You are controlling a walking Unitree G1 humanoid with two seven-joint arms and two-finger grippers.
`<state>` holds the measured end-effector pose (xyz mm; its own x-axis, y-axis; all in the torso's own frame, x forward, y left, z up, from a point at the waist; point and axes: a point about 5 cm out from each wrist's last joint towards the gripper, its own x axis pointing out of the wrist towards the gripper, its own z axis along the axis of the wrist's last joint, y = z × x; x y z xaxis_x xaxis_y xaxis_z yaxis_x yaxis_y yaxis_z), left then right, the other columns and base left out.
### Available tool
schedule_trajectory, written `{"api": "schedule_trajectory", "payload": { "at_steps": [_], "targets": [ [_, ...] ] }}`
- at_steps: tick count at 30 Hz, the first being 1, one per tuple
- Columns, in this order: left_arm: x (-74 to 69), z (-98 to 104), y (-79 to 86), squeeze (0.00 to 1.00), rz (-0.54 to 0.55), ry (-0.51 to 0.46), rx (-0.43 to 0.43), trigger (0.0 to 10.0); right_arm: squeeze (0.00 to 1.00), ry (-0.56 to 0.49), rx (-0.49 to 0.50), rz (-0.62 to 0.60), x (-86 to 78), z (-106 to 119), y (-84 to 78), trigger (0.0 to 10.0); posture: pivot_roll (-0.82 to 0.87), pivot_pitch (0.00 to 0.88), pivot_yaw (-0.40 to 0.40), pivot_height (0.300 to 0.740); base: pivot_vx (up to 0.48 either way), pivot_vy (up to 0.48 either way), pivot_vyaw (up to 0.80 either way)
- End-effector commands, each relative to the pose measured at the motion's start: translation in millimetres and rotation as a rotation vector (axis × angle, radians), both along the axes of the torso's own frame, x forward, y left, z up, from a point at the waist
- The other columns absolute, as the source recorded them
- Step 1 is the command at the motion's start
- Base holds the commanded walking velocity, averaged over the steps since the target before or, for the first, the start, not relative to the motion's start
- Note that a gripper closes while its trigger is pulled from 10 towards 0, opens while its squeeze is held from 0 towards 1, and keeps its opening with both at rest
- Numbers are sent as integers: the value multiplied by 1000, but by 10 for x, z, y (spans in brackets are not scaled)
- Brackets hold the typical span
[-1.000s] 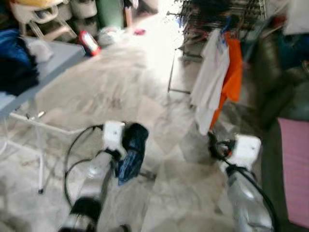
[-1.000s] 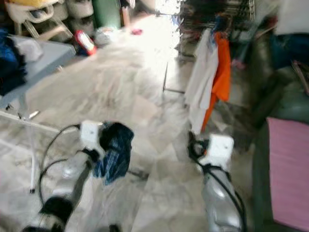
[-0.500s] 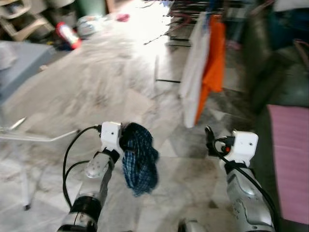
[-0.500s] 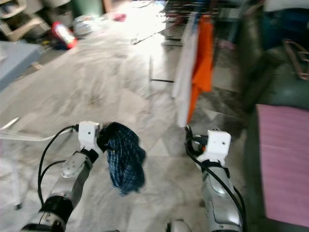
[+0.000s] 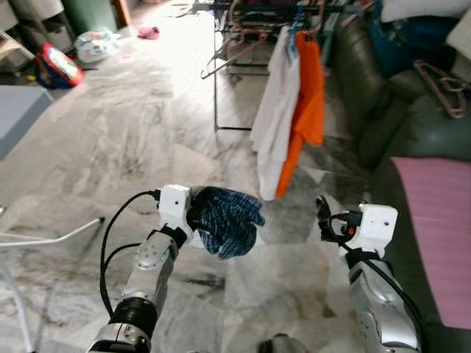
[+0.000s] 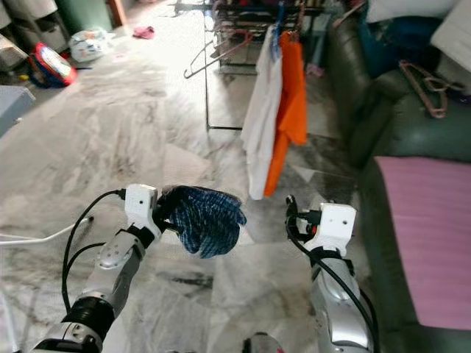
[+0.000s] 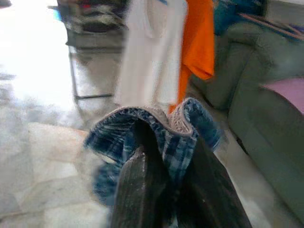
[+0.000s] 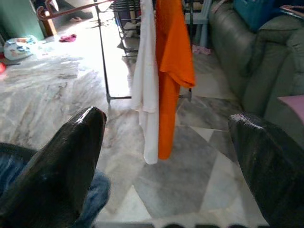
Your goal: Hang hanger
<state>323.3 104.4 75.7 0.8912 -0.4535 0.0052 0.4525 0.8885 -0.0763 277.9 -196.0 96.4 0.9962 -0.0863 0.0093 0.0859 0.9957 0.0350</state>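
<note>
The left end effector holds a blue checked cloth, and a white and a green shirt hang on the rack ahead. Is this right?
Not quite. The second shirt is orange, not green, as the left eye view shows. The left end effector does hold the blue checked cloth, beside the white shirt on the rack.

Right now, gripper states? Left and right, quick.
Left gripper: shut on the blue plaid garment, held out in front over the floor.
Right gripper: open, holding nothing, facing the white shirt and orange shirt.

Glossy marble floor (image 5: 147, 132) — checked cloth (image 5: 224, 220)
</note>
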Motion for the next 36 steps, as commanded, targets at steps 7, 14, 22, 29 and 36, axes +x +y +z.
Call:
{"api": "schedule_trajectory", "payload": {
  "at_steps": [7, 14, 22, 29, 36],
  "targets": [
    [3, -24, 74, 0, 1, 6, 21, 10000, 0, -4, -1, -17, -44, 0, -19, 10000, -61, 178, 22, 740, 242, 416, 0],
    [1, -66, 26, 0, 1, 21, 33, 10000, 0, -16, -7, 0, -6, 29, 10, 10000, -55, 155, 14, 740, 171, 416, 0],
    [-11, -65, 244, 0, 152, -19, 24, 10000, 0, -51, -57, 58, 96, 97, 189, 10000, -7, 96, -38, 740, 125, 205, 0],
    [-40, 68, 385, 0, 267, -91, -21, 10000, 0, -155, -128, 45, 116, 364, 136, 10000, 0, 120, -41, 740, 0, 0, 0],
    [-113, -19, 422, 0, 226, -73, -12, 10000, 0, -114, -116, 30, 104, 233, 138, 10000, 30, 133, -25, 740, 0, 0, 0]
  ]
}}
